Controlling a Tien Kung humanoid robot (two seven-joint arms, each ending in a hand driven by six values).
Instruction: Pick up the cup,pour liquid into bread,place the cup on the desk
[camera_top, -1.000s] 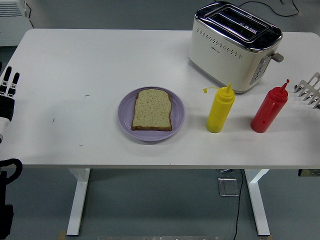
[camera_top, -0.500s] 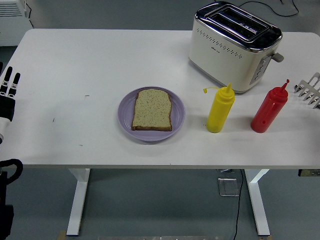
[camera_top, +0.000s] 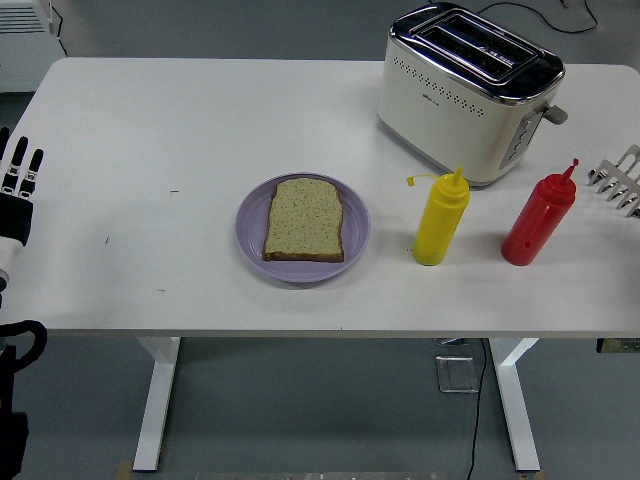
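Observation:
A slice of bread (camera_top: 304, 219) lies on a purple plate (camera_top: 252, 237) at the table's middle. A yellow squeeze bottle (camera_top: 441, 219) stands upright right of the plate, its cap flipped off to the left. A red squeeze bottle (camera_top: 539, 216) stands upright further right. No cup shows. My left hand (camera_top: 17, 190) rests at the left edge with fingers straight and empty. My right hand (camera_top: 618, 180) is out of view. A silver metal rack stands at the right edge, right of the red bottle.
A cream and chrome toaster (camera_top: 467, 92) stands at the back right, behind the two bottles. The white table (camera_top: 150, 140) has its near edge at the picture's lower third. A black cable runs behind the toaster.
My left hand has stayed still at the left edge. Nothing has moved.

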